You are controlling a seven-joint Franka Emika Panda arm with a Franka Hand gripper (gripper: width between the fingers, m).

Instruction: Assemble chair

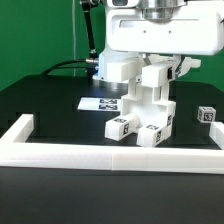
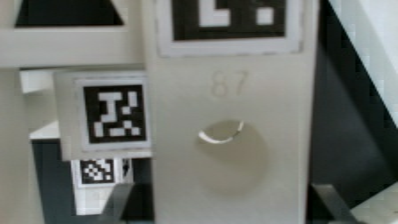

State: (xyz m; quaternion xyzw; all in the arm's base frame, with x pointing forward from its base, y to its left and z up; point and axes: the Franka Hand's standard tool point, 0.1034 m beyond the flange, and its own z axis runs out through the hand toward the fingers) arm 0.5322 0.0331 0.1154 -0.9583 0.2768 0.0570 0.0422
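Observation:
The chair's white blocky parts (image 1: 140, 118) stand joined as a cluster at the table's middle, with black-and-white tags on their faces. My gripper (image 1: 155, 70) comes down from above onto the cluster's level upper white bar (image 1: 152, 85). In the wrist view that bar (image 2: 228, 140) fills the middle, with a tag at one end and a round mark on its face. A dark finger (image 2: 125, 205) sits against each side of it, so my gripper (image 2: 222, 208) is shut on the bar. Another tagged chair part (image 2: 107, 115) lies beside it.
A small loose tagged white part (image 1: 207, 115) sits on the black table at the exterior view's right. The marker board (image 1: 100, 102) lies flat behind the cluster. A long low white border wall (image 1: 110, 155) runs along the front and up both sides.

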